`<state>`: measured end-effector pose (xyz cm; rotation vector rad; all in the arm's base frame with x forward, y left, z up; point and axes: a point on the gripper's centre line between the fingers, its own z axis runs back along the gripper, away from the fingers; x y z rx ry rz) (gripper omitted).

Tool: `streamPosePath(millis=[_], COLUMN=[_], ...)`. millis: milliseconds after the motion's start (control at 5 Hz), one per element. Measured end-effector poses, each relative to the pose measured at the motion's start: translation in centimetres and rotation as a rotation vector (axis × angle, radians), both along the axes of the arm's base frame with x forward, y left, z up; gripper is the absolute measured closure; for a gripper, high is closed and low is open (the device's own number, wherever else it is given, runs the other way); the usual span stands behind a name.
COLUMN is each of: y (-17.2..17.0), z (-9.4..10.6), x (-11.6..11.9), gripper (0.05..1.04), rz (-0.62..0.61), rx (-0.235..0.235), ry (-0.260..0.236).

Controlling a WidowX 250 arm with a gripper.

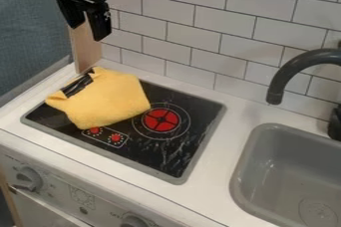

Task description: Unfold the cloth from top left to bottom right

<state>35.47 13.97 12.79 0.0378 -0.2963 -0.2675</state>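
white tiled wall behind; i record my black 2-finger gripper spread. the folded yellow cloth lies below it, slightly toward the view's right.

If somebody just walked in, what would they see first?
Probably the bright yellow cloth, bunched up on the left part of the black stove top. Next might be the red burner circle, just to the right of the cloth. Then maybe the black gripper, hanging at the upper left with its fingers apart.
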Motion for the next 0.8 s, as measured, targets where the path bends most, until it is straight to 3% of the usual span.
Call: streamPosePath(millis=[200,400,800], y=[0.0,0.8,1.7], z=[-1.3,-2.0,-4.1], x=[-0.4,-1.8,-3.5], gripper=[0.083,0.083,0.083], rz=[0.005,0.041,0.085], rx=[-0.009,0.033,0.029], ry=[0.044,0.131,0.216])
